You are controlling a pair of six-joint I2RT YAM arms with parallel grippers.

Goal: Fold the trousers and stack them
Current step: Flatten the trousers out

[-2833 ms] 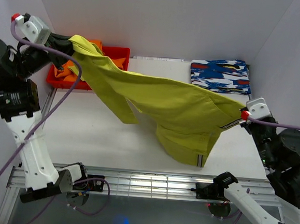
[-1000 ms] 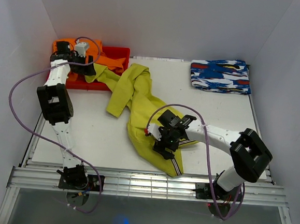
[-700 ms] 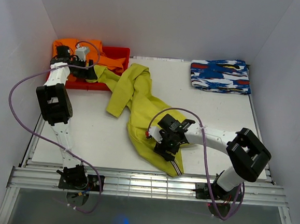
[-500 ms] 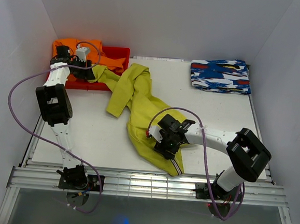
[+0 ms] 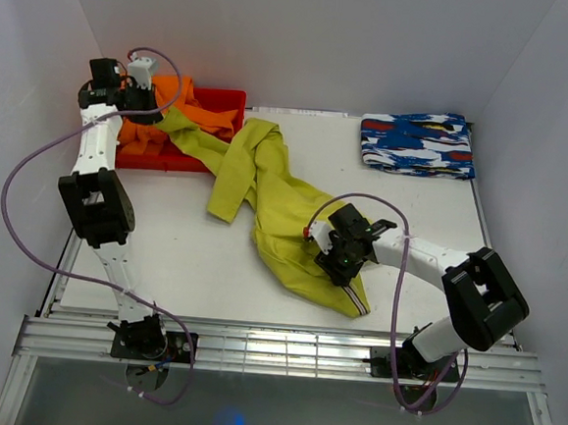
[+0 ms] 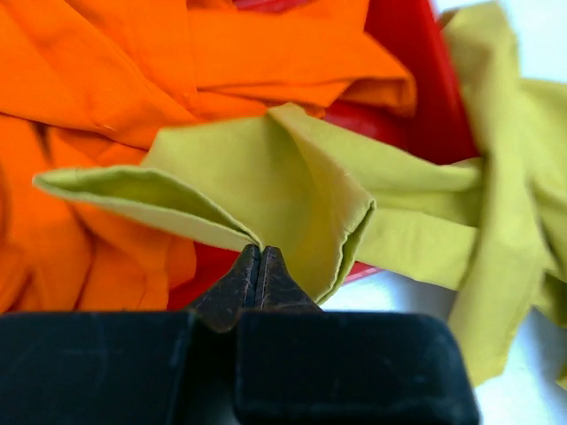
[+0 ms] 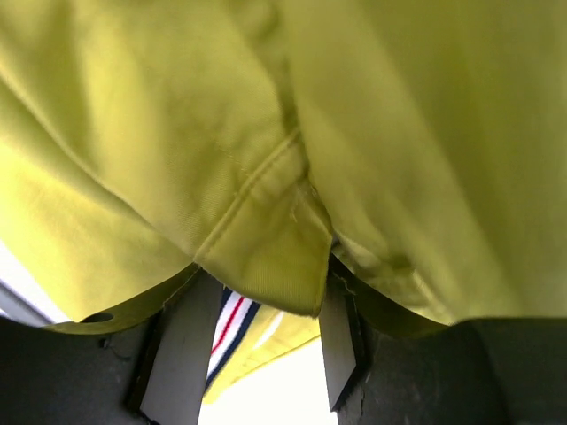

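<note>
Mostly buried under the orange garment (image 5: 179, 106): red bin (image 5: 219, 99). In plain view against the trousers (image 5: 284, 213) in the wrist view: right gripper (image 7: 257, 350), grip unclear.

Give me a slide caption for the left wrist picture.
Closed left gripper pinching a fold of the bright yellow-green cloth trousers above a rumpled orange garment.

Plain white walls (image 5: 308, 37), white table (image 5: 182, 254)
</note>
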